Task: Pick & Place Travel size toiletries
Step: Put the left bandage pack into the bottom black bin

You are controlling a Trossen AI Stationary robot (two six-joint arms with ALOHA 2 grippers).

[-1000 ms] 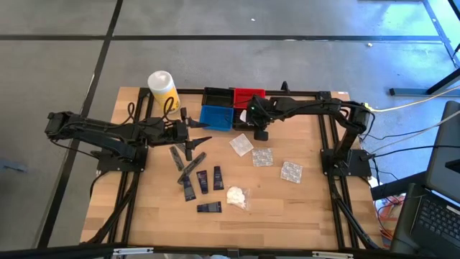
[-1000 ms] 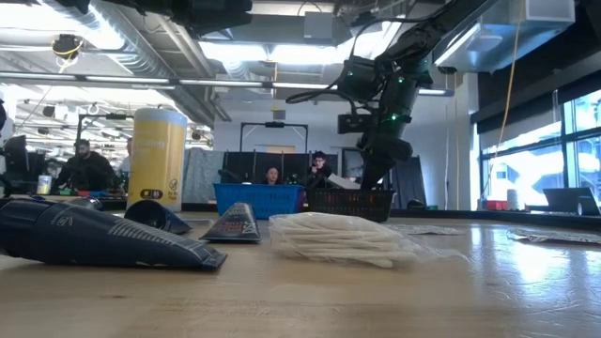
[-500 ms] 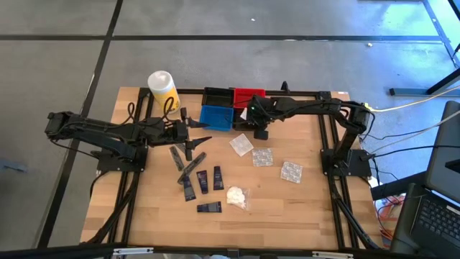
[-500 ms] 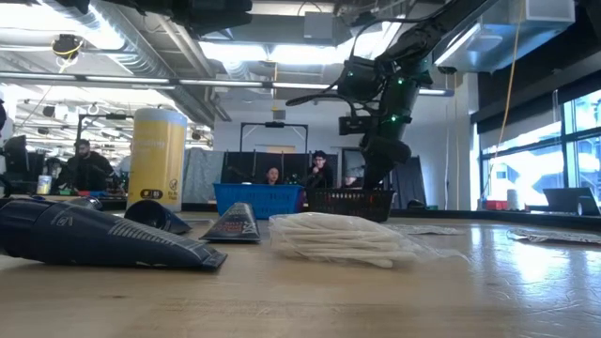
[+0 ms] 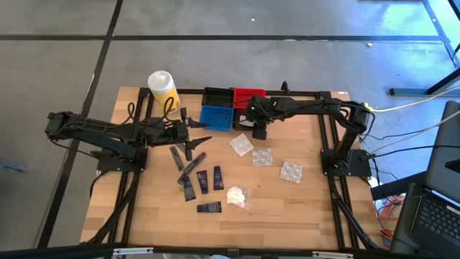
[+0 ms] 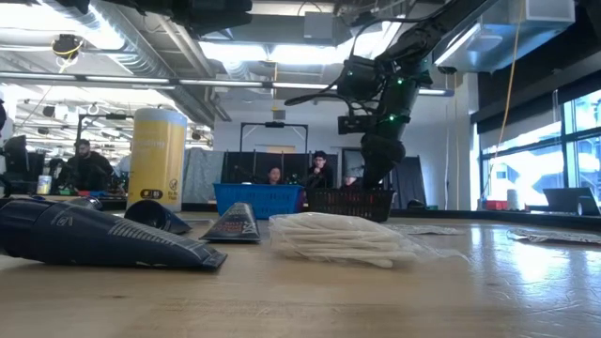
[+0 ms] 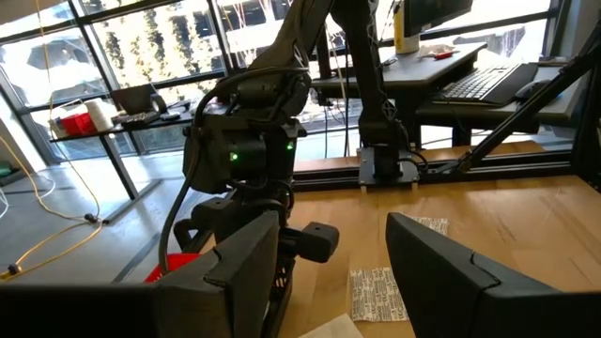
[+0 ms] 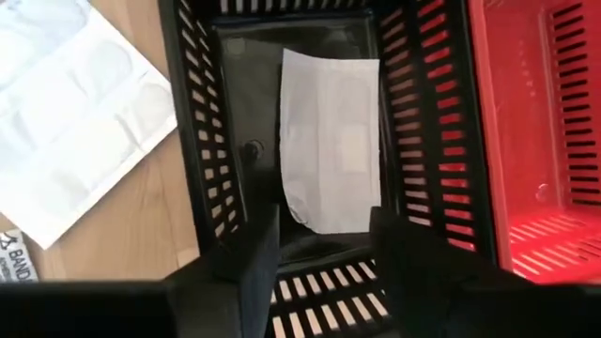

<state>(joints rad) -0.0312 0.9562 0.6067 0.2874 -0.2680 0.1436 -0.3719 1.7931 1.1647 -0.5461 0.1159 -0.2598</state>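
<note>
Right claw (image 8: 315,253), fingers now sprung apart, hangs over the black bin (image 8: 202,141) — its clear packet (image 8: 331,141) just dropped inside — one toiletry delivered.

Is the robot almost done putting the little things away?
Not yet. One white packet already lies in a black bin, just below the right tool, which is open and empty. The left tool is open and empty over the table. Dark tubes, a white wad and clear packets wait on the wood.
</note>
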